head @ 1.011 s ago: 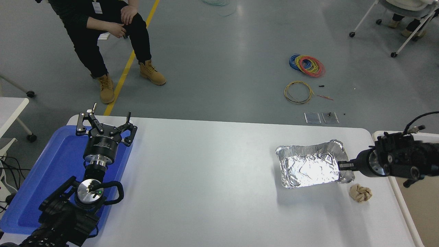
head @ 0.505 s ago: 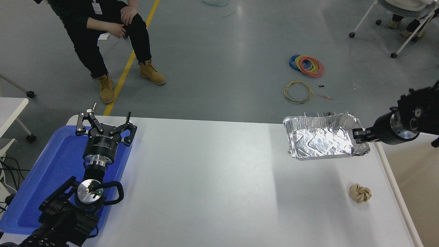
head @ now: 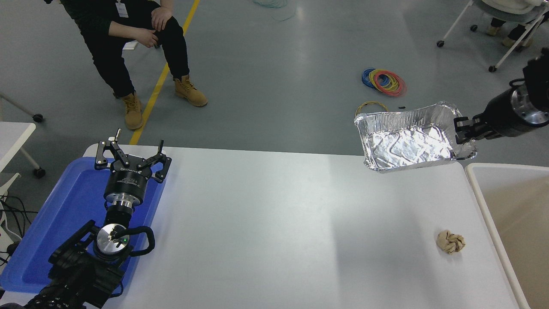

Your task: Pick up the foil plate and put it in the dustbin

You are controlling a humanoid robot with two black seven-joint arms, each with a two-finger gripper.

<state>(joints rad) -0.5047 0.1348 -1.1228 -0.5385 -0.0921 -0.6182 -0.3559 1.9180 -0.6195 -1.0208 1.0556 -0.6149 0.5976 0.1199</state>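
Foil plate (head: 407, 143) held in the air above the far right part of the white table (head: 274, 223), its right-hand rim pinched shut between the jaws of the right gripper (head: 461, 131), which reaches in from the right edge of the frame. The plate hangs well clear of the tabletop, tilted slightly, with its open side facing up and toward the camera. The dustbin (head: 480, 184), white-rimmed and tan inside, stands just beside the table's right edge, nearer the camera than the plate. The carry looks well under way, with the move over the bin and the drop left. To finish cleanly, the arm should probably bring the plate back and to the right until it sits wholly over the bin's opening before letting go, since thin foil held by one edge may swing or catch on the rim. A crumpled paper ball (head: 450, 241) lies on the table near the bin. The left gripper (head: 132, 155), fingers spread wide, is parked over a blue tray (head: 55, 223) at lower left.
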